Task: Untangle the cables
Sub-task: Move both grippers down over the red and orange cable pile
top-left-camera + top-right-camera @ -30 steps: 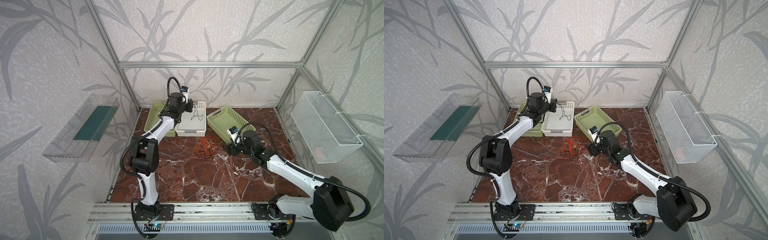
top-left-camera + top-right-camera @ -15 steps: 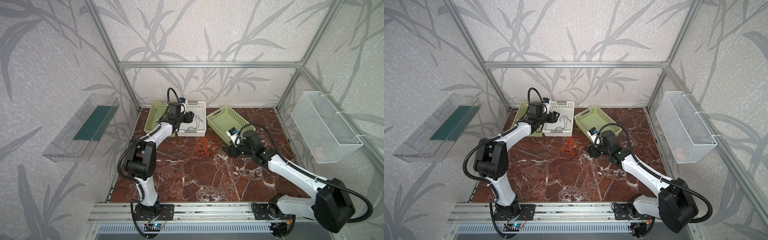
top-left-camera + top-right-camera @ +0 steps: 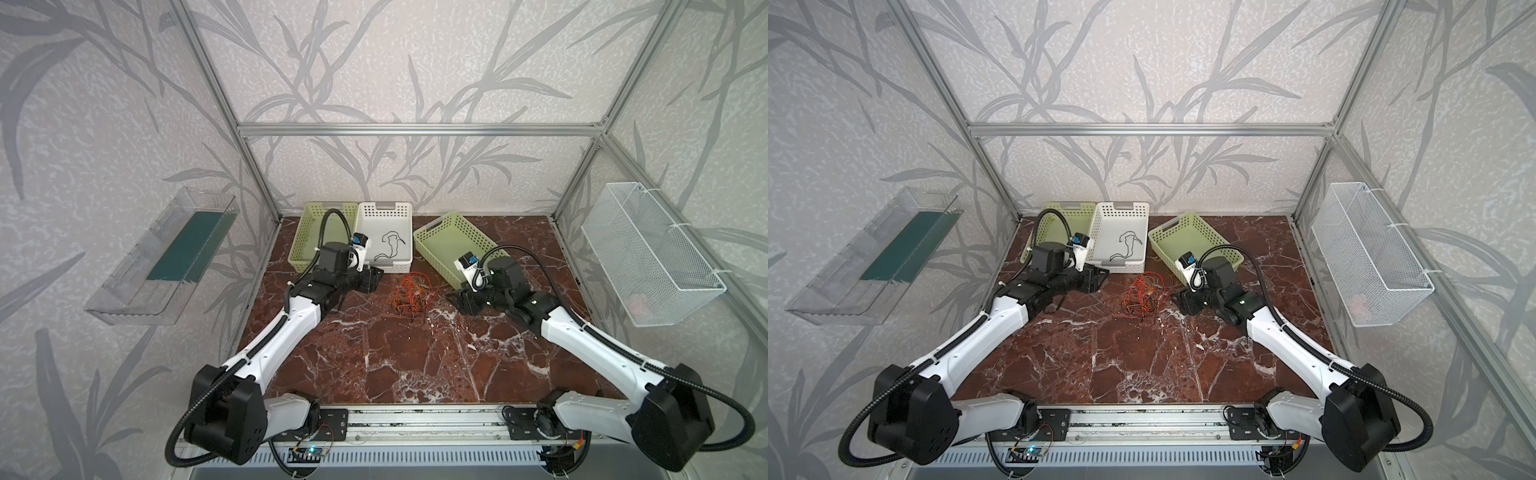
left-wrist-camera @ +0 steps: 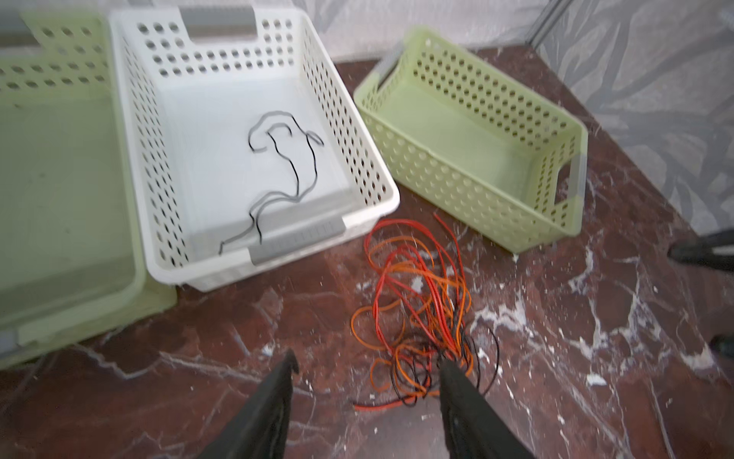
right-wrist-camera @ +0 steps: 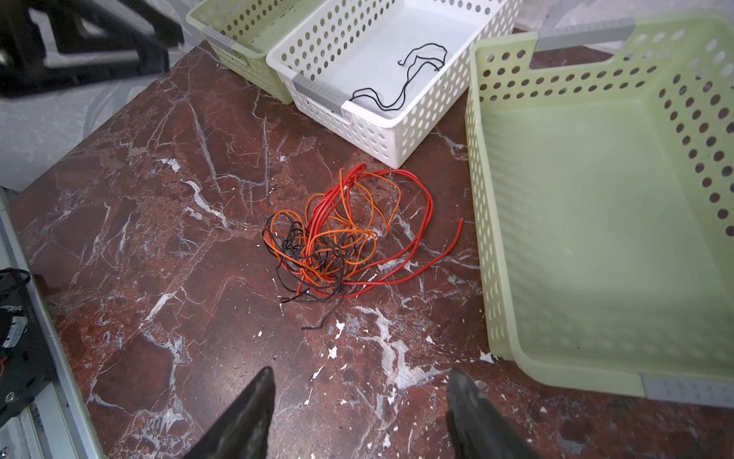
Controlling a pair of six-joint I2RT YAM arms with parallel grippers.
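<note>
On the red-brown marbled tabletop, a white perforated plastic basket stands at 12 o'clock, just beside a pale green perforated plastic basket at 11 o'clock. A second pale green basket sits skewed at 1 o'clock. On the walls hang a clear plastic tray with a dark green sheet at 9 o'clock and a white wire-mesh basket at 3 o'clock.

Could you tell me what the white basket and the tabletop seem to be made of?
White basket: apparently moulded plastic, matte, given its evenly punched round holes and grey handle inserts. Tabletop: looks like polished red-brown marble with white veins, though possibly a printed laminate.
</note>
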